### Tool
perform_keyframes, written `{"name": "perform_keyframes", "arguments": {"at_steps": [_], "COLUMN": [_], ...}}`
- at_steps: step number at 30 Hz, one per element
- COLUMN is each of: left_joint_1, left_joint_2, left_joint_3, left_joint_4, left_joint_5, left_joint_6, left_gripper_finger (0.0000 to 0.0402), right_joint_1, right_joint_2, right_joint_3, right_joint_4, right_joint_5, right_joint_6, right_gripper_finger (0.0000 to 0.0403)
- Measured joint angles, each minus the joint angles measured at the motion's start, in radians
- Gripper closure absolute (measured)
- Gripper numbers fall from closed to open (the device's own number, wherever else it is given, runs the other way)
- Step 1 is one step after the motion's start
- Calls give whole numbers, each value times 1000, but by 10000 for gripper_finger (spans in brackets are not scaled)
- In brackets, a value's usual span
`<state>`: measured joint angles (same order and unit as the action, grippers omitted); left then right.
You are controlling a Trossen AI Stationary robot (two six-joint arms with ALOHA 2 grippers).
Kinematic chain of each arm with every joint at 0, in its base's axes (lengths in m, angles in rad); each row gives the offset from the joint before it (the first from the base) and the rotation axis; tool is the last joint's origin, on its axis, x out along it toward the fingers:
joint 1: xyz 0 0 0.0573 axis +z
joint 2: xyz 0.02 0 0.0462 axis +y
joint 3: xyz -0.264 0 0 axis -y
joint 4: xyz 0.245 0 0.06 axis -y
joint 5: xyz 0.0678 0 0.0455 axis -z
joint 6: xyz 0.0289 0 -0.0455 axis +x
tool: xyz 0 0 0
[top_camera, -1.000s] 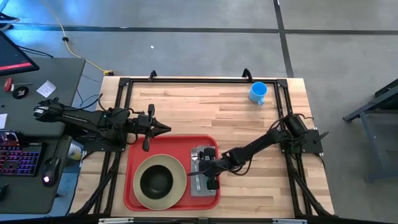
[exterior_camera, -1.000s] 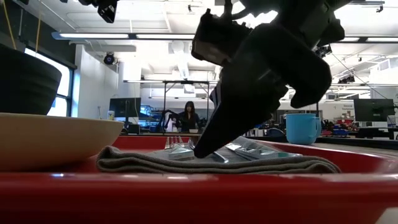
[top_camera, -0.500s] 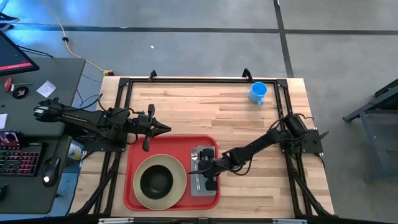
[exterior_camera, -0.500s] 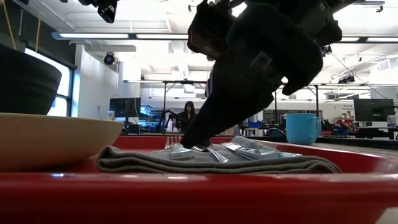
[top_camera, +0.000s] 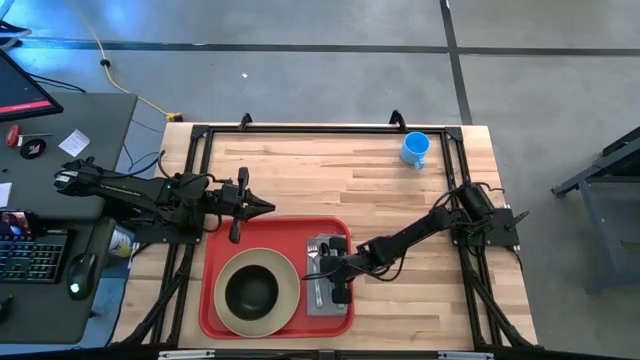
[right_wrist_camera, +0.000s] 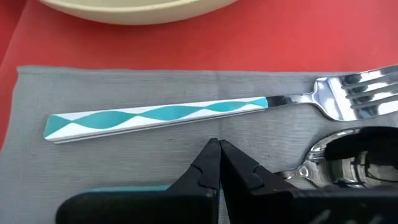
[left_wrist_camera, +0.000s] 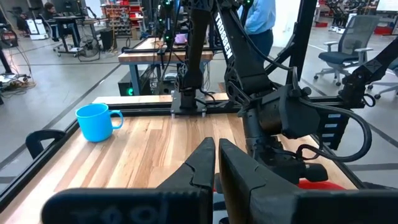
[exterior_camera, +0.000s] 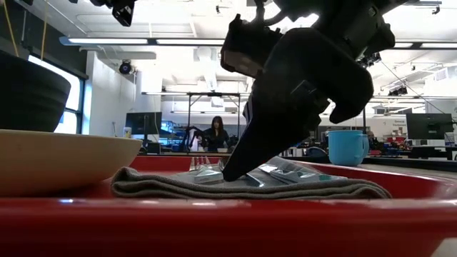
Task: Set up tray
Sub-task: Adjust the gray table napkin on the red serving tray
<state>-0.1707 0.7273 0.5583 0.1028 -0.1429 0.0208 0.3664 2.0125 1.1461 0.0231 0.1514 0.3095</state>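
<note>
The red tray (top_camera: 206, 300) lies at the table's near middle. On it sits a cream plate (top_camera: 226, 316) with a dark bowl (top_camera: 252, 290), and to their right a grey napkin (right_wrist_camera: 124, 93). A fork with a teal-and-white handle (right_wrist_camera: 161, 115) and a spoon (right_wrist_camera: 348, 155) lie flat on the napkin. My right gripper (right_wrist_camera: 219, 146) is shut, its tip down among the cutlery (exterior_camera: 230, 173). My left gripper (top_camera: 265, 208) is slightly open and waits above the wood just beyond the tray's far edge. The spoon's handle is hidden under my right gripper. My right gripper comes down slanting from the table's right, and its shut fingertips (exterior_camera: 235, 168) meet the top of the napkin next to the spoon's neck (right_wrist_camera: 292, 174). Whether the tips rest on the spoon's handle or on the cloth beside it, I cannot tell. Fork and spoon lie flat.
A blue cup (top_camera: 415, 148) stands on bare wood near the table's far right corner, also in the left wrist view (left_wrist_camera: 96, 119). A black frame (top_camera: 300, 130) runs around the table's edges. A person sits far off in the room (exterior_camera: 215, 133).
My right gripper's tip swung a little toward the table's left, uncovering the spoon's bowl in the low view. It then came back to the right, where it stood a second ago. It stayed shut throughout.
</note>
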Motion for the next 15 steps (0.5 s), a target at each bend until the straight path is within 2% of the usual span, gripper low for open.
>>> {"name": "perform_keyframes", "arguments": {"at_steps": [15], "left_joint_1": [0], "left_joint_2": [0], "left_joint_3": [0], "left_joint_4": [0], "left_joint_5": [0], "left_joint_6": [0], "left_gripper_finger": [346], "right_joint_1": [0], "right_joint_2": [69], "right_joint_3": [3], "right_joint_4": [123], "right_joint_5": [-57], "right_joint_6": [4], "right_gripper_finger": [403]}}
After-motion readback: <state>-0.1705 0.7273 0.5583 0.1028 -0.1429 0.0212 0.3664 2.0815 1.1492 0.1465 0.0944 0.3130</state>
